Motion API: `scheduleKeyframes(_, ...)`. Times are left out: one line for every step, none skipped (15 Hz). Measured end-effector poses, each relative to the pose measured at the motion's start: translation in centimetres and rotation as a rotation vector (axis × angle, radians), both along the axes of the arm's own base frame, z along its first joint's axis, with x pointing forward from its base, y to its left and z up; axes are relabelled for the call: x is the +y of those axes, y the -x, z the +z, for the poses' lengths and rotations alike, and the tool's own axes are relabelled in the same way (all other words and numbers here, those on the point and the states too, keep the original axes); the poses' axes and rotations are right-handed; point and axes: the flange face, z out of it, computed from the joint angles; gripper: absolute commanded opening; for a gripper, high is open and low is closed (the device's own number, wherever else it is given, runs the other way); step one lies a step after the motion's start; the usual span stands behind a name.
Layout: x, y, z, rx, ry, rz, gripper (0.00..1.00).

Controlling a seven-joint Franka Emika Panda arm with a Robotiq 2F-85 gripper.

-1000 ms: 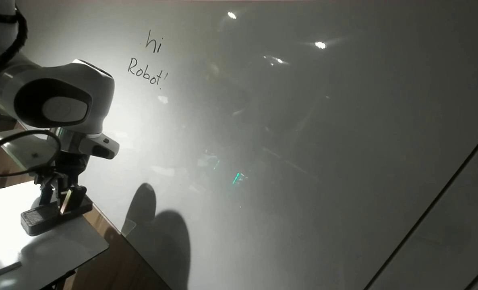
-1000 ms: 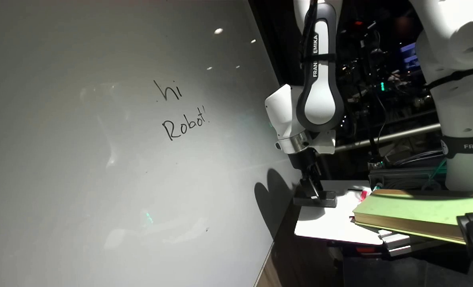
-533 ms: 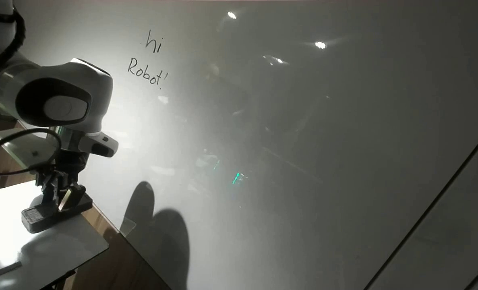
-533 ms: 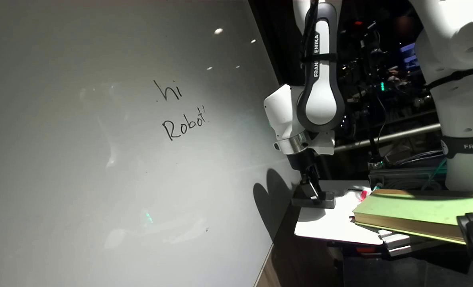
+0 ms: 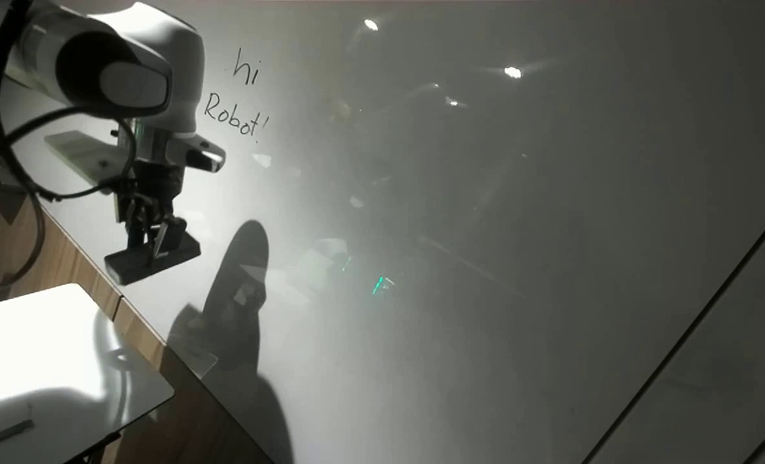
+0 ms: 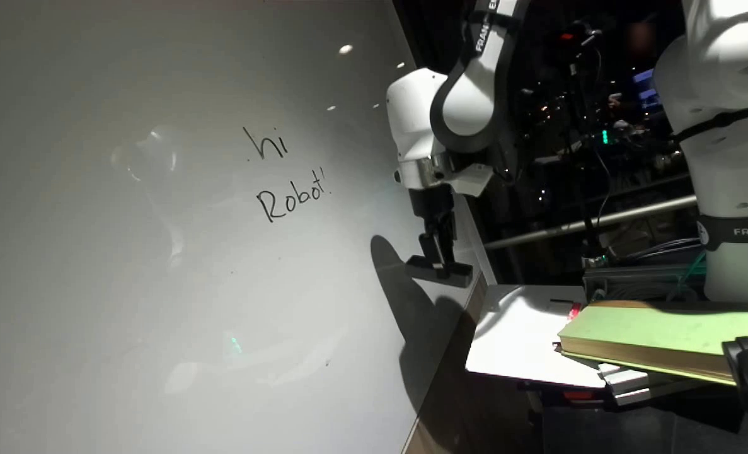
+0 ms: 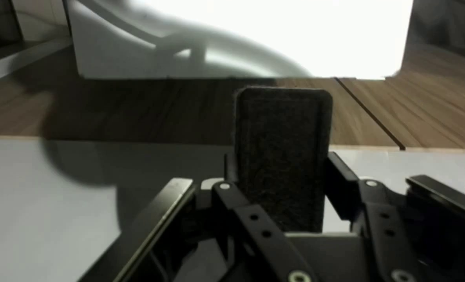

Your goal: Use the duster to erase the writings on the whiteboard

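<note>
End effector (image 7: 283,168) grips duster (image 7: 283,121) off the tabletop (image 6: 518,347)

It clasps the dark duster by both long sides. In both exterior views the duster hangs past the tabletop's edge, in front of the whiteboard (image 5: 485,322); whether the two touch, I cannot tell. The writings (image 6: 290,202), "hi Robot!", stand unerased, higher up and apart from the duster. A green book (image 6: 657,334) shows near the tabletop.

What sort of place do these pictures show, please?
Probably a robotics lab or similar workroom, though the pictures cannot settle which. The signs are a Franka Emika Panda arm beside a large whiteboard, and the handwritten greeting "hi Robot!" on that board.
</note>
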Motion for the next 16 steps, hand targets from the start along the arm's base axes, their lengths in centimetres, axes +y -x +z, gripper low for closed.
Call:
scheduleKeyframes(0.1, -0.5, 2.6, -0.036, -0.006, -0.007, 0.29)
scheduleKeyframes(0.3, -1.1, 5.3, -0.074, -0.012, -0.011, 0.29)
scheduleKeyframes(0.4, -1.6, 7.8, -0.110, -0.016, -0.014, 0.29)
scheduleKeyframes(0.7, -2.1, 10.1, -0.144, -0.019, -0.014, 0.29)
scheduleKeyframes(1.0, -2.7, 12.0, -0.176, -0.022, -0.012, 0.29)
scheduleKeyframes(1.5, -3.3, 13.3, -0.201, -0.024, -0.009, 0.29)
scheduleKeyframes(1.9, -3.8, 14.3, -0.219, -0.026, -0.006, 0.29)
scheduleKeyframes(2.4, -4.3, 14.9, -0.231, -0.029, -0.004, 0.29)
scheduleKeyframes(2.8, -4.5, 15.0, -0.227, -0.029, -0.004, 0.29)
scheduleKeyframes(3.2, -4.6, 14.9, -0.223, -0.029, -0.004, 0.29)
scheduleKeyframes(3.6, -4.6, 14.8, -0.221, -0.030, -0.004, 0.29)
scheduleKeyframes(3.9, -4.6, 14.8, -0.219, -0.030, -0.002, 0.29)
scheduleKeyframes(4.2, -4.7, 14.7, -0.218, -0.031, -0.002, 0.29)
scheduleKeyframes(4.5, -4.7, 14.8, -0.216, -0.032, -0.004, 0.29)
scheduleKeyframes(4.7, -4.8, 14.9, -0.213, -0.033, -0.007, 0.29)
scheduleKeyframes(4.9, -4.9, 15.2, -0.208, -0.033, -0.009, 0.29)
